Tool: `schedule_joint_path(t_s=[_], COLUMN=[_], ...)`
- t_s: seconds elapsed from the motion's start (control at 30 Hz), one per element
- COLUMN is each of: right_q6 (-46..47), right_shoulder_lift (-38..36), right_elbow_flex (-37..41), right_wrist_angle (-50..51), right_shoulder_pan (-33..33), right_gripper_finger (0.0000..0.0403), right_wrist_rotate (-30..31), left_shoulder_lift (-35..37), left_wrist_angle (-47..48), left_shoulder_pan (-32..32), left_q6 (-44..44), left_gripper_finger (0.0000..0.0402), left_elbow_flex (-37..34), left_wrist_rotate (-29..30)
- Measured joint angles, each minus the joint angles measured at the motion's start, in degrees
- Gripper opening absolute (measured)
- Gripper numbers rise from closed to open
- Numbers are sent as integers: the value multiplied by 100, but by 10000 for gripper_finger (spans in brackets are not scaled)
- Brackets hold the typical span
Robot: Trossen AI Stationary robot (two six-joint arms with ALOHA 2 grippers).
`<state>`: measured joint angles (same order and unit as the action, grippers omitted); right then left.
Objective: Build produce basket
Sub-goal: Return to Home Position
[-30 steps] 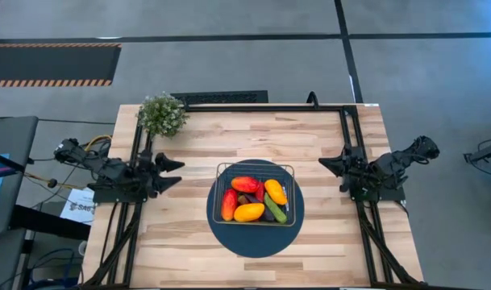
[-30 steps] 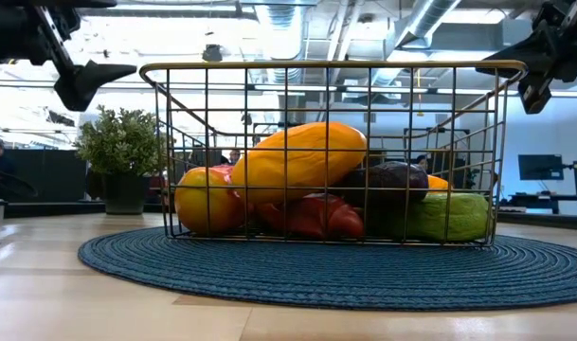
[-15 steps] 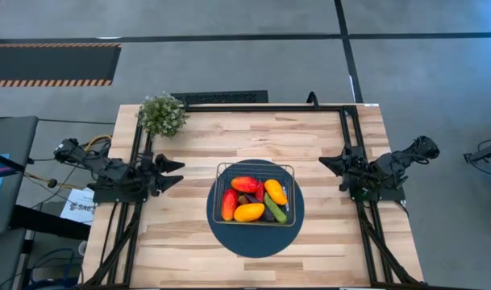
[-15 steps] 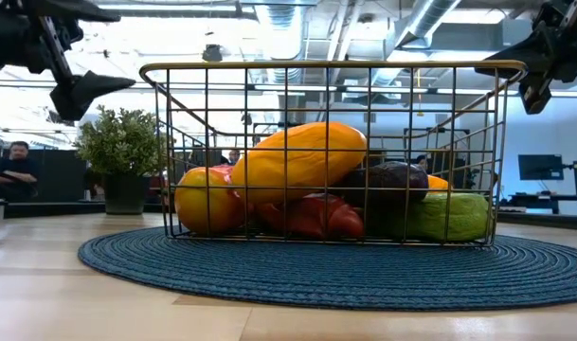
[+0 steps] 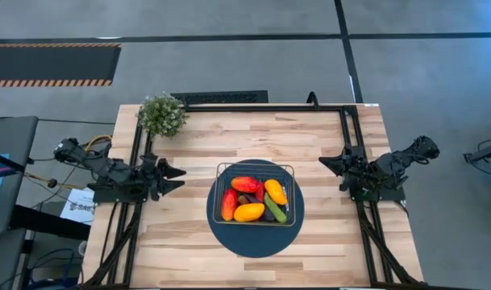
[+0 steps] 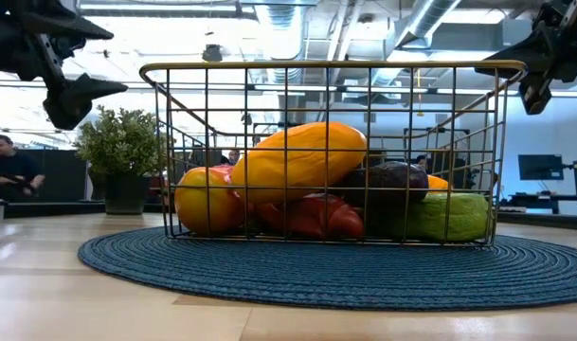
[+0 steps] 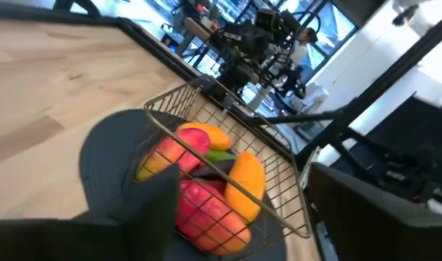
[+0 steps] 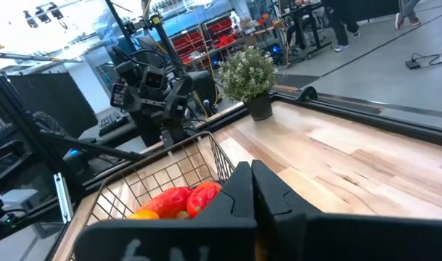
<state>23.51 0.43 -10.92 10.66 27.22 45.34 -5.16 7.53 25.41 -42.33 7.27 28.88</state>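
The wire basket (image 5: 255, 165) stands on a round dark-blue mat in the middle of the table. It holds the produce (image 5: 249, 211): red, orange and yellow peppers, one green piece and one dark purple piece (image 6: 394, 178). My left gripper (image 5: 179, 177) hovers open above the table, left of the basket and apart from it. In the left wrist view its fingers frame the basket (image 7: 206, 145) from a distance. My right gripper (image 5: 324, 164) hovers shut to the right of the basket; its wrist view shows the fingers (image 8: 239, 185) pressed together.
The blue woven mat (image 6: 297, 275) lies under the basket. A bushy potted plant (image 5: 162, 114) stands at the table's far left corner. Bare wood shows on both sides of the mat and along the near edge. People sit in the room beyond the table (image 6: 9, 170).
My left gripper has sunk slightly. The right arm, the basket and the produce have stayed still.
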Motion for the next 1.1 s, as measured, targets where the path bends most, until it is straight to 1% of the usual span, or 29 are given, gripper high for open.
schedule_joint_path(t_s=[0.13,0.27,0.3,0.33,0.43,0.5,0.6,0.67,0.73,0.83,0.93,1.0,1.1], right_q6=[-4,-341,-502,-691,-1247,-1386,-1433,-1607,-1785,-1817,-1992,-2055,-2064], right_shoulder_lift=[0,0,0,0,0,-1,-2,-2,0,-2,-14,-17,-17], right_elbow_flex=[0,0,2,0,0,-2,19,114,182,222,282,285,284], right_wrist_angle=[0,-172,-296,-423,-681,-659,-581,-636,-646,-643,-667,-687,-685], right_shoulder_pan=[0,0,0,0,0,0,0,-7,-74,-320,-729,-1101,-1739], right_gripper_finger=[0,0,0,0,0,0,0,0,0,0,0,0,0], right_wrist_rotate=[-4,-13,-15,-20,-22,-22,-22,-24,-42,-52,-302,-631,-1287], left_shoulder_lift=[-129,-226,-224,-221,-221,-221,-221,-221,-219,-221,-219,-221,-219], left_wrist_angle=[0,-2,-15,-51,-202,-297,-262,-252,-254,-368,-598,-699,-750], left_shoulder_pan=[0,0,0,0,-2,-2,-5,-68,-219,-581,-1112,-1512,-2101], left_q6=[491,984,1088,1254,1940,2187,2331,2419,2476,2615,2767,2822,2861], left_gripper_finger=[178,47,24,14,14,13,3,2,1,0,0,0,0], left_elbow_flex=[0,0,0,0,0,0,0,-2,-2,-2,-4,-4,-4], left_wrist_rotate=[168,666,822,954,1040,1038,1003,989,992,925,307,-163,-782])
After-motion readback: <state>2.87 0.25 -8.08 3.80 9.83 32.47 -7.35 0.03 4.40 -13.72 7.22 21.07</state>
